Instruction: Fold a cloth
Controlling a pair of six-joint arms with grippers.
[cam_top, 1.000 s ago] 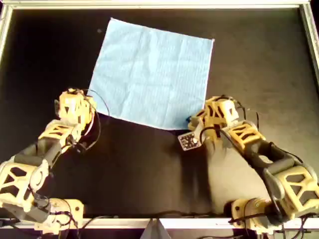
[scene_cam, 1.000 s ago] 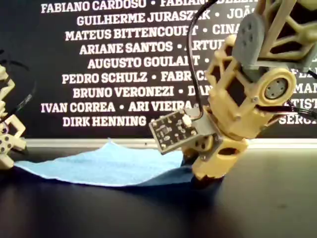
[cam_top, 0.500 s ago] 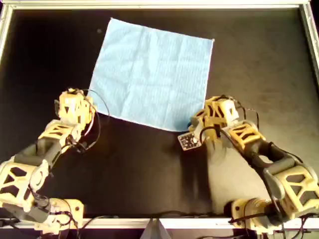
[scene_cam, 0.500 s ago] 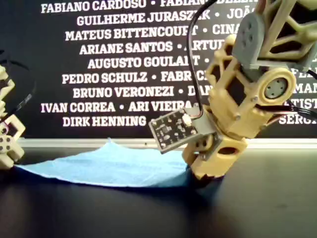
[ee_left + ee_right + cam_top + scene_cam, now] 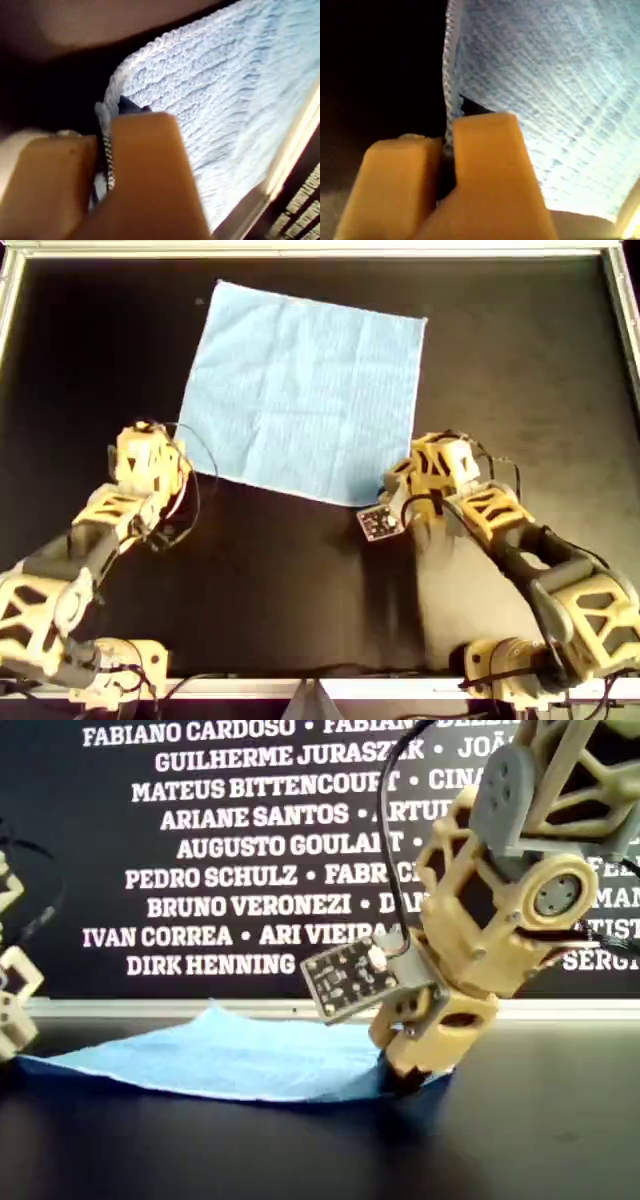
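Two grippers are each pinching a near corner of the cloth [image 5: 305, 390], which is lying spread on the black table [image 5: 300, 600]. My first gripper [image 5: 105, 165] and my second gripper [image 5: 447, 165] are both closed tight on the fabric's edge.

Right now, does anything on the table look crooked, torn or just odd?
Only that the light-blue cloth lies skewed to the table frame, its near corners lower on the overhead view's right. It looks whole. My first gripper and second gripper each pinch a corner.
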